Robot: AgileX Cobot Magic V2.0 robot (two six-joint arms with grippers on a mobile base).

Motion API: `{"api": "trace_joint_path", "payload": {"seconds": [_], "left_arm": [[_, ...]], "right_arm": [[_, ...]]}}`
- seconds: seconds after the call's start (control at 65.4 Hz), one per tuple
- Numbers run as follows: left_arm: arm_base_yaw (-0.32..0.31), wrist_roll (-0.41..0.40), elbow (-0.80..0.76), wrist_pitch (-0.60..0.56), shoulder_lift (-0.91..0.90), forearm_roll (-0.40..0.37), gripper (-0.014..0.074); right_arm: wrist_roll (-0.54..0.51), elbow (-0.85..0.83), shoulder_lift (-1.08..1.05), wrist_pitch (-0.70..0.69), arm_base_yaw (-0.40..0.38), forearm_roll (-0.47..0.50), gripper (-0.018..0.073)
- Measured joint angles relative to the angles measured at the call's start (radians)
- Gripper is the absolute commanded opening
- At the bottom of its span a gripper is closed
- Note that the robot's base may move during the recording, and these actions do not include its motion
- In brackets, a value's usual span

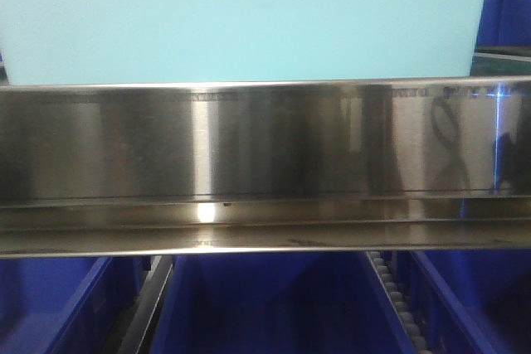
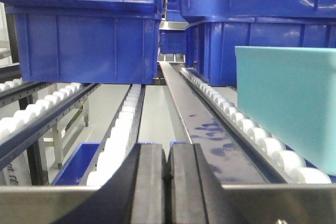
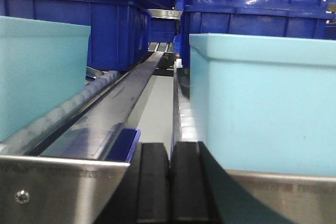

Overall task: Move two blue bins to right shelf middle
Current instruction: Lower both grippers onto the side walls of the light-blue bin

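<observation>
Left gripper (image 2: 167,153): two matt black fingers (image 2: 152,182), each a flat-faced slab with a softly rounded top corner. A faint lengthwise ridge divides each slab into an inner and an outer band. The outer flanks sweep outward in a smooth curve toward the bottom edge, and the two slabs meet along a thin dark vertical seam. Right gripper (image 3: 170,150): two matt black fingers (image 3: 153,182) of like make, flaring outward toward the bottom and square-topped, dull in finish, likewise pressed together at a narrow seam.
</observation>
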Motion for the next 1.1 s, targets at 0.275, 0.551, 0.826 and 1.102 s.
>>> {"api": "trace_joint_path", "payload": {"seconds": [0.275, 0.551, 0.826, 1.102], "left_arm": [[0.000, 0.000, -0.092, 0.097, 0.000, 0.000, -0.0111], [0.001, 0.000, -0.466, 0.433, 0.104, 0.000, -0.0111], [0.001, 0.000, -0.730, 0.660, 0.421, 0.008, -0.0111], [0.001, 0.000, -0.797, 0.761, 0.590, 0.020, -0.0111]], "right_arm": [[0.000, -0.040, 0.000, 0.012, 0.000, 0.002, -0.0165], [0.000, -0.401, 0.049, 0.376, 0.000, 0.008, -0.0165], [0.000, -0.664, 0.358, 0.609, 0.000, 0.010, -0.0165], [0.000, -0.872, 0.600, 0.669, 0.000, 0.014, -0.0165]]}}
